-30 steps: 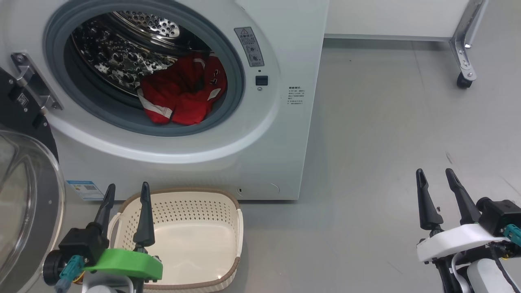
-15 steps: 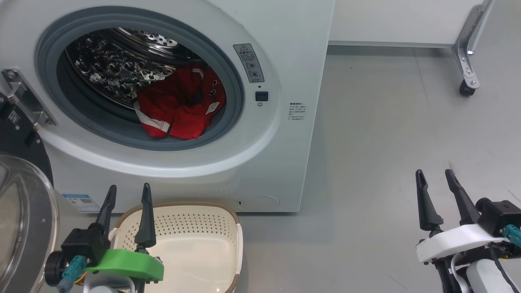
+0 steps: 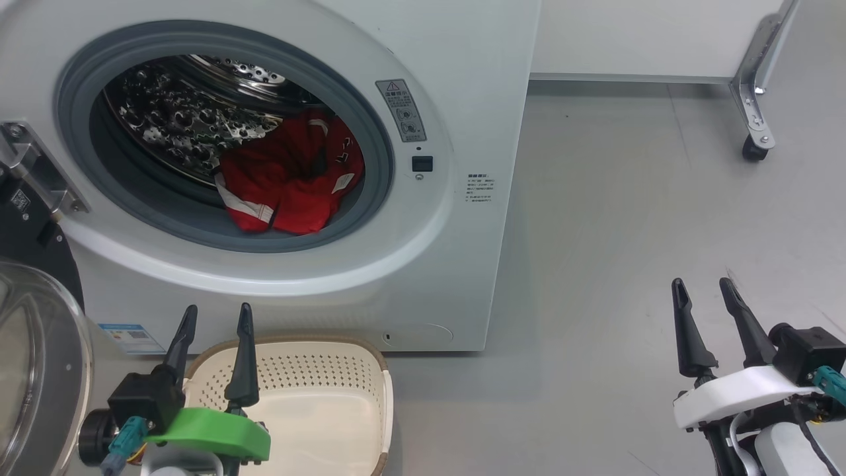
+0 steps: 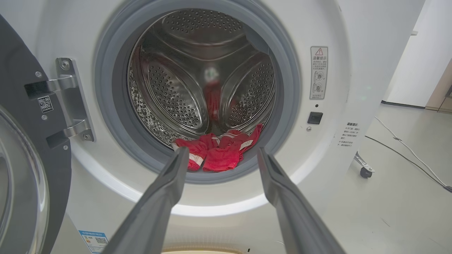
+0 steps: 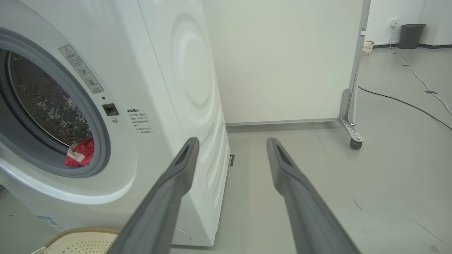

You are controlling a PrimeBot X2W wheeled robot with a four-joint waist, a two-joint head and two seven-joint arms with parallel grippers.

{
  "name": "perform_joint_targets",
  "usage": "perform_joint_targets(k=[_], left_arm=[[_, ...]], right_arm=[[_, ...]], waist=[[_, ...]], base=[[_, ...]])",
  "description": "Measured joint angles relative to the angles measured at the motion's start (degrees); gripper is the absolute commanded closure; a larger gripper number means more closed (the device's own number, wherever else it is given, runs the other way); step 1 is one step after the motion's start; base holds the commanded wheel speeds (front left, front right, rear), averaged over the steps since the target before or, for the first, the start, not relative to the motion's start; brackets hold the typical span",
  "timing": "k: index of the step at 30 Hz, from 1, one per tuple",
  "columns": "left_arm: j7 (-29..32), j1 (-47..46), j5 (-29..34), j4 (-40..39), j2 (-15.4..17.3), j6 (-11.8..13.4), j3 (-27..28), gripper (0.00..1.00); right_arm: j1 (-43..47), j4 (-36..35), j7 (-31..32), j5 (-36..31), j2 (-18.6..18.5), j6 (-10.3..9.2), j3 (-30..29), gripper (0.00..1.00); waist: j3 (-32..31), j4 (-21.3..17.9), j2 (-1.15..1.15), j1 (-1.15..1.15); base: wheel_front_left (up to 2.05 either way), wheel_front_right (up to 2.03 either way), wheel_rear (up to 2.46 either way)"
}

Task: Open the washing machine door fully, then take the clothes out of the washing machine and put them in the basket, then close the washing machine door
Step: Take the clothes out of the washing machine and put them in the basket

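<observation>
The white washing machine stands with its round door swung wide to the left, black rim and glass bowl showing. Red clothes with white trim lie at the drum's front lip, also seen as clothes and clothes. The cream basket sits on the floor below the opening, nothing in it. My left gripper is open over the basket's near left corner, fingers pointing at the drum; left gripper. My right gripper is open over bare floor to the machine's right; right gripper.
A white panel on a metal leg with a caster stands behind and to the right. Cables run over the grey floor, with a dark bin and another small basket far off. A door hinge sits left of the drum opening.
The head camera tilted, so the whole picture shifted downward and the drum opening sits lower. The left gripper sank slightly and edged right. The right gripper stayed put.
</observation>
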Motion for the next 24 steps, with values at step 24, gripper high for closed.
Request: perform_joint_targets(k=[24], left_arm=[[0.00,0.01,1.05,-0.01,0.00,0.03,-0.03,0.00]], right_arm=[[-0.07,-0.48,0.00,-0.01,0.38,0.01,0.24,0.00]], waist=[[1.47,-0.26,0.00,0.00]], base=[[0.00,0.00,0.00]])
